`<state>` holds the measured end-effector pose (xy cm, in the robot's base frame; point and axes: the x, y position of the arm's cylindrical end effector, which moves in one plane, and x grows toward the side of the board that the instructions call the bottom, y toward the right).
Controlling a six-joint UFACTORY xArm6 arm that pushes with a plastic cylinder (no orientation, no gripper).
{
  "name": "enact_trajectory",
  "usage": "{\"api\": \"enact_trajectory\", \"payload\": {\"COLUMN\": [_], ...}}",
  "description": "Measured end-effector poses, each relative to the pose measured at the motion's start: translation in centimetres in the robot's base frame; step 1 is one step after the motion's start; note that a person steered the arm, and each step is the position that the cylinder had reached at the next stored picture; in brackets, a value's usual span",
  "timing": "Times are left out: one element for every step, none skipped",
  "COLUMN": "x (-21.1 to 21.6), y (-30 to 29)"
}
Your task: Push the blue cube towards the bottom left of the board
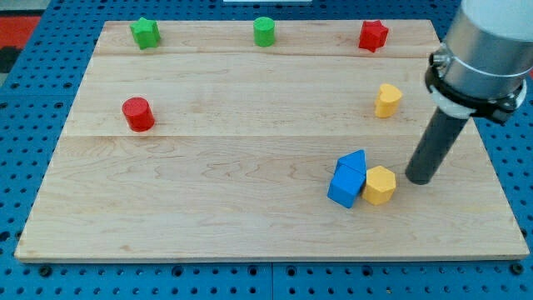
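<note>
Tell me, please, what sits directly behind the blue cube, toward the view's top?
A second blue block, seemingly wedge-shaped, sits against the blue cube. Its lower part is covered by the cube. A yellow block touches the cube's right side; my tip stands just beyond it.

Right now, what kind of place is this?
Probably a robot lab bench: a wooden board lies on a blue table full of holes, with toy blocks like the blue cube beside my tip.
</note>
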<state>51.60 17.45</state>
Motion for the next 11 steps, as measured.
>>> {"api": "enact_trajectory", "payload": {"x": [0.0,0.0,0.0,0.0,0.0,0.0,0.0,0.0,0.5,1.4,1.6], "y": [-5.0,-8.7,-8.6,-8.6,-9.4,-11.4,-13.0,-13.5,-13.5,-13.5,-13.5]}}
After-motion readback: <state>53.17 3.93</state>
